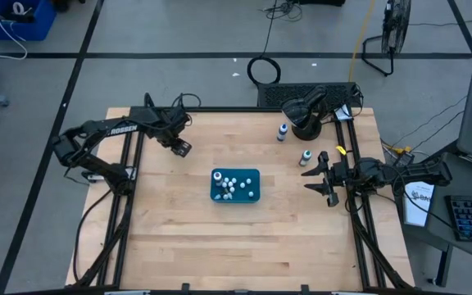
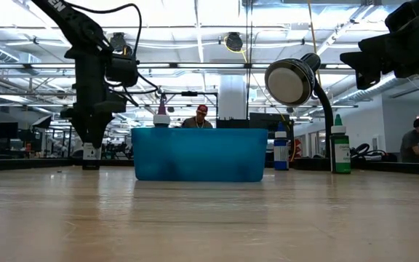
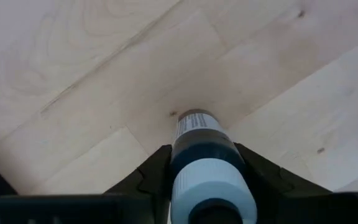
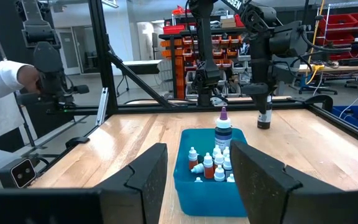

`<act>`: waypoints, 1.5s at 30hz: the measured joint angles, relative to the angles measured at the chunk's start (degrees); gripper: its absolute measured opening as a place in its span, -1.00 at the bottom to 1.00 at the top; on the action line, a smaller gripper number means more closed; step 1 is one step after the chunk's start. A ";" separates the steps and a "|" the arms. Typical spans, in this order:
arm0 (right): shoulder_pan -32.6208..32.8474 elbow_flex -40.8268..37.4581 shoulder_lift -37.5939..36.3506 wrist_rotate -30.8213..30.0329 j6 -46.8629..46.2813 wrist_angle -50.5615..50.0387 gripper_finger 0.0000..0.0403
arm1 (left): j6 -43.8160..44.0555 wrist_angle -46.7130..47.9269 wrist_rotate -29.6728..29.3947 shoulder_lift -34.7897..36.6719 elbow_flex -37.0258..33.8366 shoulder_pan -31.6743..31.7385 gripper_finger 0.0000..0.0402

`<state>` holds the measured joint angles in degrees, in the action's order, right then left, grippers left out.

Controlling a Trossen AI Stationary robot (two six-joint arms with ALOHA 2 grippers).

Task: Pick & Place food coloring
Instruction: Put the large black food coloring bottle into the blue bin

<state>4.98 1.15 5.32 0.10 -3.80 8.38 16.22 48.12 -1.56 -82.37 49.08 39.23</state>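
Observation:
My left gripper (image 1: 181, 148) stands left of and beyond the teal tray (image 1: 255, 195), shut on a dark, white-capped food coloring bottle (image 3: 199, 134). That bottle also shows in the low view (image 2: 89, 156) and in the right wrist view (image 4: 264, 117). The tray holds several tiny white-capped dropper bottles (image 4: 209, 163), some reddish, and a taller purple-tipped bottle (image 4: 222, 129). A blue bottle (image 1: 283, 131) and a green bottle (image 1: 306, 156) stand upright on the table at the far right. My right gripper (image 1: 321, 177) is open and empty to the right of the tray, facing it. My left gripper pinches the dark bottle's body just under its white cap (image 3: 185, 155) between its two fingers (image 3: 157, 168). The fingers come from above, pointing down. The bottle stands upright with its base (image 3: 194, 116) at the table top; I cannot tell whether it rests there.
A black round lamp (image 1: 306, 111) with a cable stands at the far right edge, just beyond the blue bottle. Dark rails run along the table's left side (image 1: 125, 205) and right side (image 1: 359, 221). People show in the room beyond the table. Bare wood lies in front of the tray.

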 joint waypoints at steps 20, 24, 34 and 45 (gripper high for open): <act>0.00 0.01 0.00 -0.02 0.01 0.00 -0.17 | 3.44 12.99 -3.09 -1.33 41.30 -25.36 -0.30; 0.00 0.02 0.00 0.00 -0.01 0.00 -0.17 | 2.81 16.18 -6.09 -6.35 51.11 -31.40 -0.30; -0.01 0.02 0.02 -0.01 0.01 0.11 -0.17 | -5.06 24.68 -5.32 -29.71 69.17 -35.77 -0.30; 0.01 0.02 0.00 0.00 0.01 0.03 -0.17 | -7.13 23.81 -2.14 -40.34 69.64 -36.37 -0.30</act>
<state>4.99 1.17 5.32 0.10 -3.79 8.41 9.09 71.93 -3.70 -122.70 118.72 2.86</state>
